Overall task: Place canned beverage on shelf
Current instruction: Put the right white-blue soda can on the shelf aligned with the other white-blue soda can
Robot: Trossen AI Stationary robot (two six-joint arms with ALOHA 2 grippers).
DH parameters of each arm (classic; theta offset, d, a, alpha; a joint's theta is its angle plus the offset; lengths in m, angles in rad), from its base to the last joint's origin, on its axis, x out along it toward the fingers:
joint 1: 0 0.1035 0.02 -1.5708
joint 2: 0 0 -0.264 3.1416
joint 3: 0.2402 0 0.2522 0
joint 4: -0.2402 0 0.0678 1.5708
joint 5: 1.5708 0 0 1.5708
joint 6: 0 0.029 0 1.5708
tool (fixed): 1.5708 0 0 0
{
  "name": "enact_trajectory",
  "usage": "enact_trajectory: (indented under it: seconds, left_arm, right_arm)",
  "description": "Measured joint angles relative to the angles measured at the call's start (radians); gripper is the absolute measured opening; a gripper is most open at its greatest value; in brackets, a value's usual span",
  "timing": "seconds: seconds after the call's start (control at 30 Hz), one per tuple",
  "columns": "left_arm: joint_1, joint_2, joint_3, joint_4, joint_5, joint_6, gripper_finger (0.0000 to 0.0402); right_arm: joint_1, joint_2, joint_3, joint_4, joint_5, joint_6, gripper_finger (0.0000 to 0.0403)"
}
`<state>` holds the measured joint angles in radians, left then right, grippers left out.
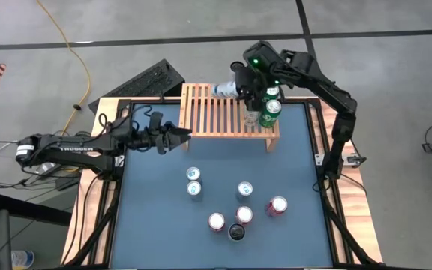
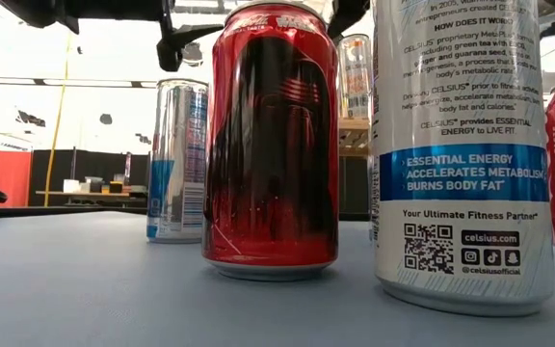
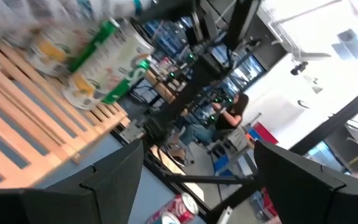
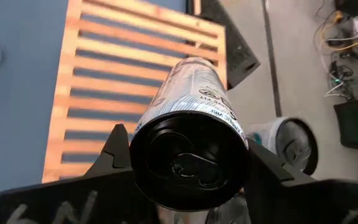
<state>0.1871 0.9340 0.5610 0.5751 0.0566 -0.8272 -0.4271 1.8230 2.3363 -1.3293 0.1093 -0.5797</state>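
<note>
Can with a black lid sits clamped between the right gripper's two fingers, lying roughly sideways above the shelf. In the high view, the right gripper hangs over the shelf's upper right part, at upper centre of the frame, with the can sticking out towards the left.

Shelf: light wood, parallel slats, standing at the far edge of the dark table. Two green-topped cans stand upright on its right end, just beside the right gripper. The left wrist view shows these same cans on the slats, near the shelf's edge.

Left gripper: centre left of the high view, level above the table, just beside the shelf's left end, fingers spread wide and holding nothing. Both dark fingers show apart in its wrist view.

Seven more cans stand on the table in the lower centre of the high view: two blue-and-silver ones touching, one alone, a red one, and a close cluster of three. In the low view, a red can and a white can fill the frame.

A black wedge-shaped box lies beyond the table, upper left of the shelf.
</note>
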Motion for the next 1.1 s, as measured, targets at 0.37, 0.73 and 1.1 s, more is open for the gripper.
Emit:
enact_trajectory:
  seconds: [0.37, 0.73, 1.1]
  left_arm:
    - [0.075, 0.0, 0.044, 0.052, -0.082, 0.212, 0.0293]
    - [0.109, 0.241, 0.693, -0.71, -0.041, 0.911, 0.0293]
    - [0.12, 0.581, 1.124, -1.071, -0.069, 1.25, 0.0293]
  right_arm:
    - [0.078, -0.026, 0.021, -0.03, -0.008, -0.012, 0.0154]
    - [0.123, -0.024, 0.02, -0.031, -0.005, 0.003, 0.0154]
    - [0.134, -0.024, 0.02, -0.054, -0.005, 0.003, 0.0154]
